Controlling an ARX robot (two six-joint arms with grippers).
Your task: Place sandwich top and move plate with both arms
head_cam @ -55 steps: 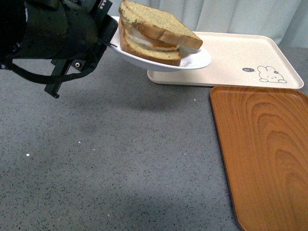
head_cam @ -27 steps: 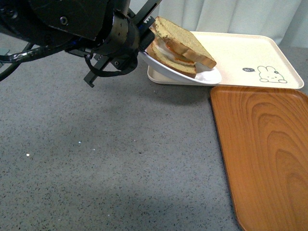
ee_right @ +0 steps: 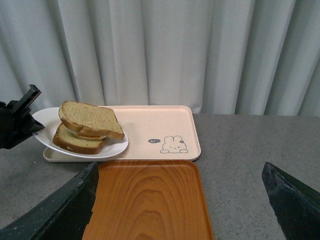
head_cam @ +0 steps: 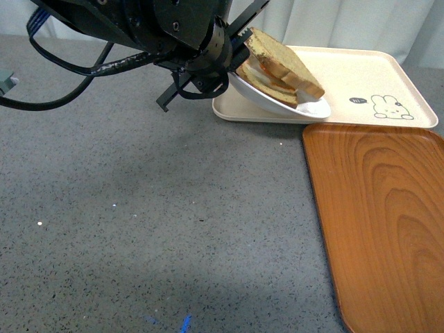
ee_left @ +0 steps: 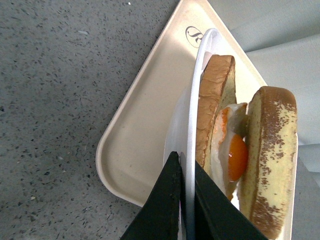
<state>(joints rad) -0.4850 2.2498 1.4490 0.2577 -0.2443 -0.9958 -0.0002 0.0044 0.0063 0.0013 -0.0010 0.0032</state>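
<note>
Left gripper (head_cam: 234,64): front view, you have it clamped on the plate (head_cam: 305,107) rim; plate runs toward 4 o'clock from the jaws, tilted down over the cream tray (head_cam: 361,76).
Sandwich top (head_cam: 284,59): already on the stack, leaning downslope, so level it first.
Left wrist view: fingers (ee_left: 172,200) pinch the rim; egg (ee_left: 235,157) shows between the slices.
Right gripper (ee_right: 180,202): right wrist view, your fingers spread wide, empty; plate (ee_right: 42,120) at 10 o'clock, well apart, wood tray (ee_right: 150,195) between.

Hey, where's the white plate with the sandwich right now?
In the front view the plate is tilted and held at its rim by the left gripper, over the near left corner of the rabbit tray, behind the wooden tray.
</note>
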